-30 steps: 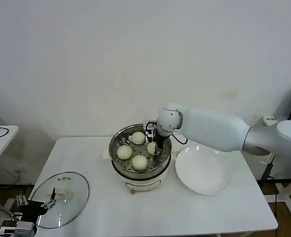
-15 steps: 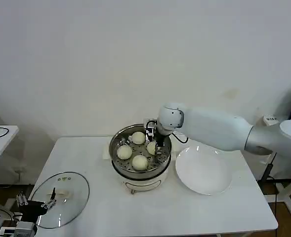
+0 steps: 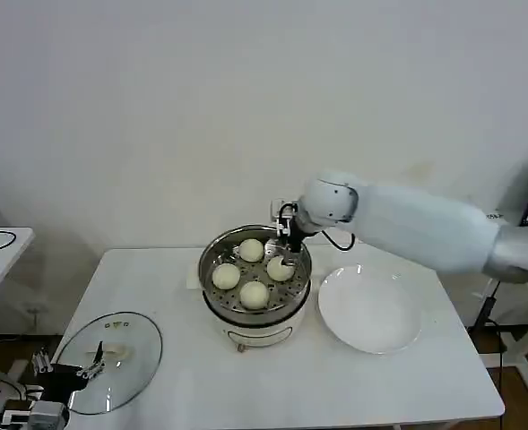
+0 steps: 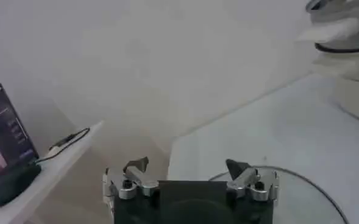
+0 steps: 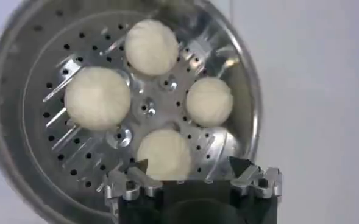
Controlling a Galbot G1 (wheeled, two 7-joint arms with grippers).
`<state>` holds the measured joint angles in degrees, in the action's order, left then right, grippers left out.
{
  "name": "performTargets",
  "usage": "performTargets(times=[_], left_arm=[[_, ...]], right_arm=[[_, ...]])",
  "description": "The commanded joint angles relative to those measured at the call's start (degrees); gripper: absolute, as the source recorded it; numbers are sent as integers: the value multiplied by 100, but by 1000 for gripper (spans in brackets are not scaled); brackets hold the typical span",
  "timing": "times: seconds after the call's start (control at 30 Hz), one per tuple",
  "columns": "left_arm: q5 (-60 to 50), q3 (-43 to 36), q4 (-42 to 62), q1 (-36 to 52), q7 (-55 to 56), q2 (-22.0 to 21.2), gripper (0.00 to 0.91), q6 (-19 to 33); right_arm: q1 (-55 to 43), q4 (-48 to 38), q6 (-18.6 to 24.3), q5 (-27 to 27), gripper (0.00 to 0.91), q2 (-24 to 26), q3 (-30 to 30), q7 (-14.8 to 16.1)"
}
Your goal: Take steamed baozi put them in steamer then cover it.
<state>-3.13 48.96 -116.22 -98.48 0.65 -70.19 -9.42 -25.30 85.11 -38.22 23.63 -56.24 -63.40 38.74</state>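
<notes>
- We see four baozi [image 3: 254, 294] lying on the perforated floor of the steamer [image 3: 210, 269], each apart from the others, in a ring around the middle.
- From the right wrist, the same four baozi [image 5: 98, 98] sit in the steamer [image 5: 21, 79], one just under the gripper.
- Our right gripper [image 3: 288, 251] hangs over the far right part of the steamer, above one bun; its fingers stand spread apart and grip nothing. In the wrist view the right gripper [image 5: 191, 170] shows both fingertips wide of each other and off the buns.
- The cover [image 3: 125, 354] lies flat on the table [image 3: 272, 385], well to the left of the steamer and nearer us, handle up.
- Our left gripper [image 3: 64, 369] waits at the cover's near left edge, fingers parted and empty; from its wrist the left gripper [image 4: 188, 172] sits beside the cover's rim [image 4: 313, 185].
- A white plate [image 3: 369, 309] rests just right of the steamer.
</notes>
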Motion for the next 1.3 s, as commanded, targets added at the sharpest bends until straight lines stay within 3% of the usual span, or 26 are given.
performTargets(times=[0.03,0.13,0.17,0.23,0.4,0.5,0.57,0.73,0.83,0.97,1.3], left_arm=[[-28,-32,-11,0,-13,1,907,-26],[-40,-43,-27,-2,-16,-8,907,-40],[-45,-46,-22,-9,-17,-15,907,-39],[-50,-70,16,-14,-14,-9,907,-30],[-70,-97,91,40,-20,-8,907,49],[-76,-118,128,87,-25,14,907,111],[-94,-144,209,152,-11,17,907,165],[-485,-250,418,277,103,113,907,281],[-1004,-285,513,354,196,218,907,294],[-2067,-305,579,284,381,325,907,395],[-4328,-32,172,-1034,890,220,907,730]], right_arm=[[1155,1718,229,26,907,1548,1409,-1785],[2294,2204,439,-78,907,2024,2455,-2344],[2558,2308,494,-113,907,2111,2712,-2402],[3435,2622,930,-241,907,2392,3590,-2911],[5956,2886,1820,-891,907,2348,6170,-3093],[7294,2870,2342,-1189,907,2028,7335,-3137],[8280,2823,2766,-1829,907,1317,8561,-3012],[9744,2725,3649,-2032,907,-4,10305,-2718],[10180,2618,4124,-1973,907,-825,11011,-2511],[10685,2597,4497,-1714,907,-1448,11569,-2369],[11343,2222,5092,-1692,907,-1939,11960,-2552]])
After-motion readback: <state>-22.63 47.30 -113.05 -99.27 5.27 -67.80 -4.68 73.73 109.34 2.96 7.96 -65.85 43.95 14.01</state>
